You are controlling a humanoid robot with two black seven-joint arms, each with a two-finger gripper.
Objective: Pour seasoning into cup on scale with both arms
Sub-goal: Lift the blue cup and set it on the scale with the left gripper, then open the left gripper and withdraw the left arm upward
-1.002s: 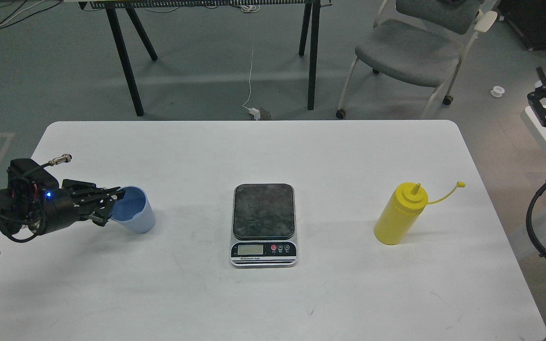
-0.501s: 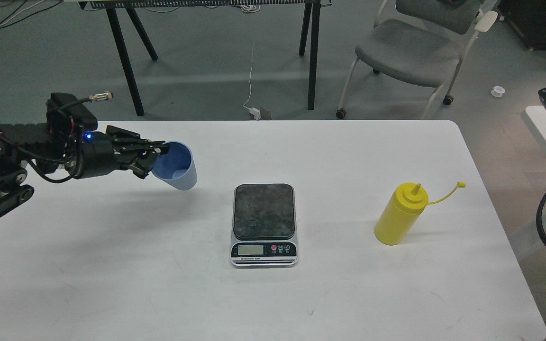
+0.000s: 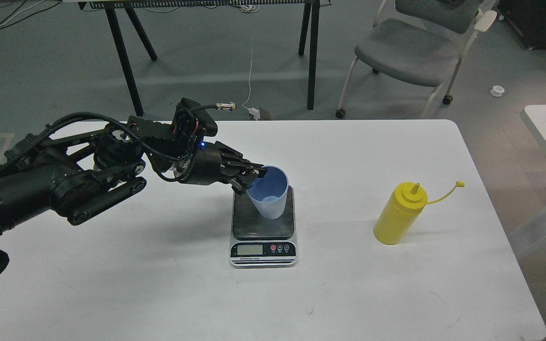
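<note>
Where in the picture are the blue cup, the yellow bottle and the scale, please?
blue cup [image 3: 270, 201]: head view, on its outer wall.
yellow bottle [image 3: 393, 222]: head view, on the middle of its body.
scale [image 3: 254, 227]: head view, on a bare part of its dark plate.

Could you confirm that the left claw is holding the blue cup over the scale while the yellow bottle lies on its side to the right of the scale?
Not quite: the yellow bottle stands upright on the table, as the head view shows. The rest holds: the left claw grips the blue cup over the scale.

The white table [image 3: 159, 284] carries the scale [image 3: 263, 227] at centre and the yellow bottle [image 3: 398, 215] well right.
</note>
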